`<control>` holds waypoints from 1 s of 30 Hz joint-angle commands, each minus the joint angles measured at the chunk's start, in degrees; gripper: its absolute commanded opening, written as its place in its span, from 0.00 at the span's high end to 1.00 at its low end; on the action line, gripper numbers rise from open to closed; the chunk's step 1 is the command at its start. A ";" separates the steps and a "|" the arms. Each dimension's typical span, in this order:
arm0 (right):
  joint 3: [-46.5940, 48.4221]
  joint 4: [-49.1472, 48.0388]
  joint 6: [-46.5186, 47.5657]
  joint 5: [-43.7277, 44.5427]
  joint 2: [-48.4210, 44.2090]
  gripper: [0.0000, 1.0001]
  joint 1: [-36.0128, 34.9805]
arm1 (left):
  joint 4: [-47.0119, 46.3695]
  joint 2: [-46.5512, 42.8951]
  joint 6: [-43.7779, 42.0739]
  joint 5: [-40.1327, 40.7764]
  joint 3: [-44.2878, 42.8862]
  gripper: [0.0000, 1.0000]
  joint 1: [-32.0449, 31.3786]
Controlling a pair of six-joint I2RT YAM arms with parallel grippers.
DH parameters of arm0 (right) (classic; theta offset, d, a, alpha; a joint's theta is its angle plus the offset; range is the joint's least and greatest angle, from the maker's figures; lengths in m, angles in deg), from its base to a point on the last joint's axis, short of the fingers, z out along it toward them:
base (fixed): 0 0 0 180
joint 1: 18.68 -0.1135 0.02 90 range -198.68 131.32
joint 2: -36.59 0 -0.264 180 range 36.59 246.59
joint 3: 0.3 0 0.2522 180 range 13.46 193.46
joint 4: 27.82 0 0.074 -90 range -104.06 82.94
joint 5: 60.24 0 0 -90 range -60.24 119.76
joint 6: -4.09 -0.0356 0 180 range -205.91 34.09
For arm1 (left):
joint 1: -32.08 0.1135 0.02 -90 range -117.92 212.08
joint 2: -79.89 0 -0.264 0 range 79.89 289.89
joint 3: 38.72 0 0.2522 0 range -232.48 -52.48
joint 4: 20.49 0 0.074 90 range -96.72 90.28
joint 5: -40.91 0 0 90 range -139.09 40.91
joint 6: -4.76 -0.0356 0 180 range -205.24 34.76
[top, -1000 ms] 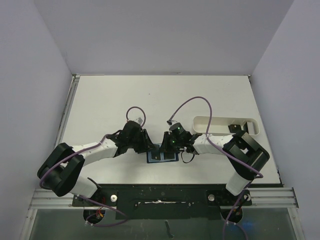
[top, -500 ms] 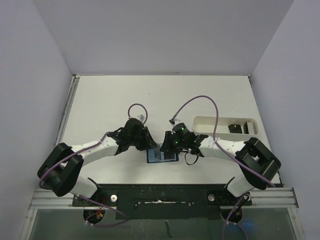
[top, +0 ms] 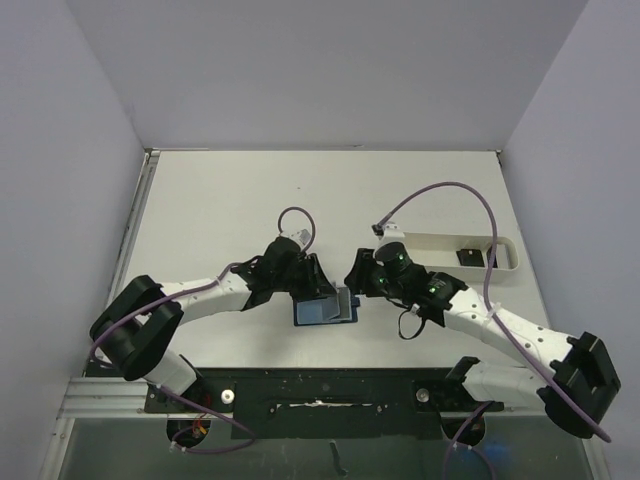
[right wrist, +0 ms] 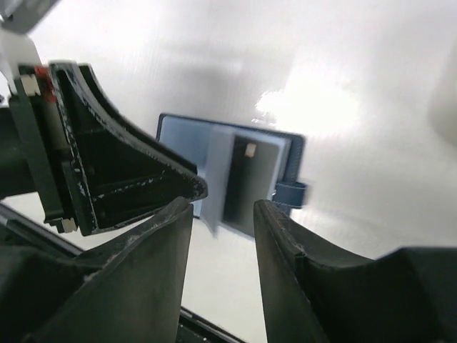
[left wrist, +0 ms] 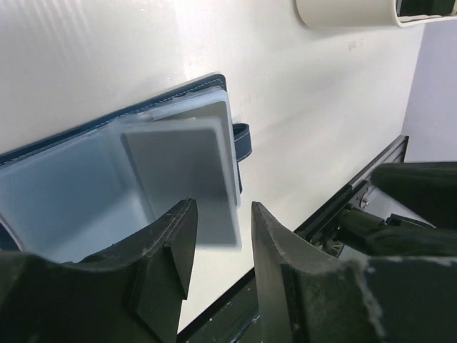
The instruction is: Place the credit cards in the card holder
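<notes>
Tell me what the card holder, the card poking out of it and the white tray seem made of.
Card holder: likely leather or faux leather, matte navy, stitched edge; pale-blue pockets look plastic. Card: probably plastic, thin, flat, smooth grey. Tray: seems moulded plastic, smooth white, rounded wall.

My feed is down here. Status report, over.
Left gripper open, right gripper open, both empty. Card holder lies open on table, grey credit card in its pocket. Nothing else in the way.

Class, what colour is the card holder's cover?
Navy blue, seen best on the card holder in the left wrist view.
</notes>
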State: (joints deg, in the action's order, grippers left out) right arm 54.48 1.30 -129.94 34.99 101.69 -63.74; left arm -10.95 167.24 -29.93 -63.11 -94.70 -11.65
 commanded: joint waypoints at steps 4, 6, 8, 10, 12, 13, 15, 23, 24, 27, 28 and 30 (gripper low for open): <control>8.07 10.75 8.36 11.07 -4.24 0.56 8.05 | -4.95 -1.88 -2.97 -1.74 -1.60 0.59 -0.06; 9.86 13.15 10.84 12.85 -3.05 0.55 11.74 | -3.02 -3.02 -4.72 -1.26 -1.87 0.56 0.04; 11.61 14.98 13.86 14.75 -1.64 0.54 15.89 | -0.81 -4.40 -6.87 -0.49 -2.18 0.50 0.19; 13.35 16.32 16.31 15.17 0.03 0.53 19.86 | 1.49 -6.42 -8.61 0.56 -2.32 0.46 0.32; 14.94 17.20 18.81 16.69 1.68 0.53 23.13 | 4.52 -8.44 -10.50 1.72 -2.51 0.38 0.50; 15.68 17.70 20.15 17.48 2.49 0.53 24.86 | 5.72 -9.30 -11.35 2.06 -2.65 0.34 0.61; 17.25 18.49 22.35 18.54 4.28 0.52 28.33 | 8.14 -10.74 -12.95 2.44 -2.94 0.30 0.78; 19.34 20.21 29.19 23.24 10.23 0.52 40.71 | 11.30 -17.52 -15.10 1.85 -0.85 0.29 1.92; 19.08 19.79 29.89 23.39 10.68 0.52 42.22 | 11.22 -18.23 -15.10 1.55 -0.62 0.29 1.90; 18.69 18.56 31.88 23.30 11.93 0.52 45.83 | 10.95 -19.66 -15.04 1.14 -0.03 0.29 2.11; 18.78 18.12 32.22 23.21 12.32 0.51 46.72 | 10.93 -19.82 -15.10 1.04 0.10 0.29 2.15; 19.36 17.69 32.52 23.30 13.66 0.51 48.06 | 10.99 -20.07 -15.23 0.74 0.28 0.29 2.20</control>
State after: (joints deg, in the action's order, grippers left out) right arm 71.46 20.88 -100.82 55.89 114.11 -18.08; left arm 0.74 148.93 -43.79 -61.31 -94.50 -9.81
